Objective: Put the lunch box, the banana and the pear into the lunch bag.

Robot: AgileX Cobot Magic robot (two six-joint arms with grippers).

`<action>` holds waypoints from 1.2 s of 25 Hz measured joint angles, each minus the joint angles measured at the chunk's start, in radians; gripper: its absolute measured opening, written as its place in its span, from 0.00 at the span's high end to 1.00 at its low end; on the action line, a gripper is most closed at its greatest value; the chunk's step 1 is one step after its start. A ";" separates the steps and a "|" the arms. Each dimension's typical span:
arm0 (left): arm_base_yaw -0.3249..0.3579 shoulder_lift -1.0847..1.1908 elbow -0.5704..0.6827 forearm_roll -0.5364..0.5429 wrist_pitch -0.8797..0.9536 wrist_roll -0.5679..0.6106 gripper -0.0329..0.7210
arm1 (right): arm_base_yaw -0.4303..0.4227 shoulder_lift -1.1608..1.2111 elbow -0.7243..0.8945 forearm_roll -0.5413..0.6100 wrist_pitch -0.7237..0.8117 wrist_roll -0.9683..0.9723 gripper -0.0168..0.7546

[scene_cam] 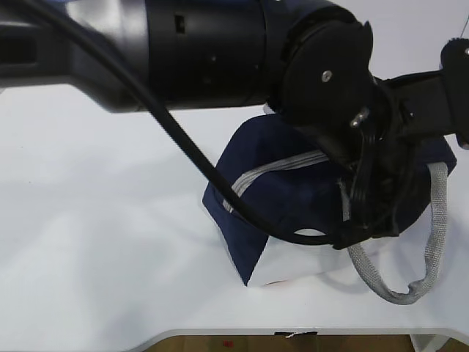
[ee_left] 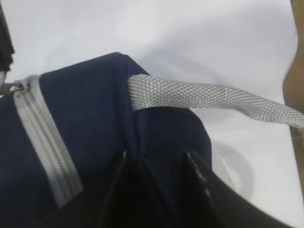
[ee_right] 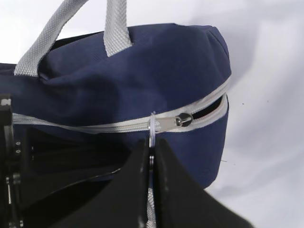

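The navy lunch bag [scene_cam: 286, 191] stands on the white table, its white lower panel facing the camera. In the right wrist view my right gripper [ee_right: 151, 142] is shut on the zipper's ring pull [ee_right: 153, 124], beside the slider [ee_right: 183, 118]. The zipper [ee_right: 95, 127] is shut on the left of the slider, with a short gap open at the bag's end [ee_right: 209, 107]. My left gripper [ee_left: 156, 159] is closing on a fold of the bag's navy fabric [ee_left: 85, 109], just under a grey handle [ee_left: 199, 95]. The lunch box, the banana and the pear are out of view.
Both black arms crowd over the bag's right end [scene_cam: 374, 191] in the exterior view and hide it. A grey handle loop [scene_cam: 432, 242] hangs down to the table on the right. The table's front edge [scene_cam: 293, 334] runs close below the bag.
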 joint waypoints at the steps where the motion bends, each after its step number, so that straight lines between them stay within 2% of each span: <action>1: 0.000 0.000 -0.002 0.017 0.002 0.000 0.64 | 0.000 0.000 0.000 0.000 0.000 0.000 0.97; 11: 0.004 0.000 -0.004 0.073 0.032 0.000 0.87 | 0.000 0.000 0.000 0.000 0.000 0.000 0.97; 15: 0.023 0.000 -0.006 0.075 0.074 0.000 0.94 | 0.000 0.000 0.000 0.000 0.000 0.000 0.97; 30: 0.047 -0.006 -0.010 0.079 0.185 -0.004 0.95 | 0.004 0.000 0.006 -0.015 0.011 -0.001 0.97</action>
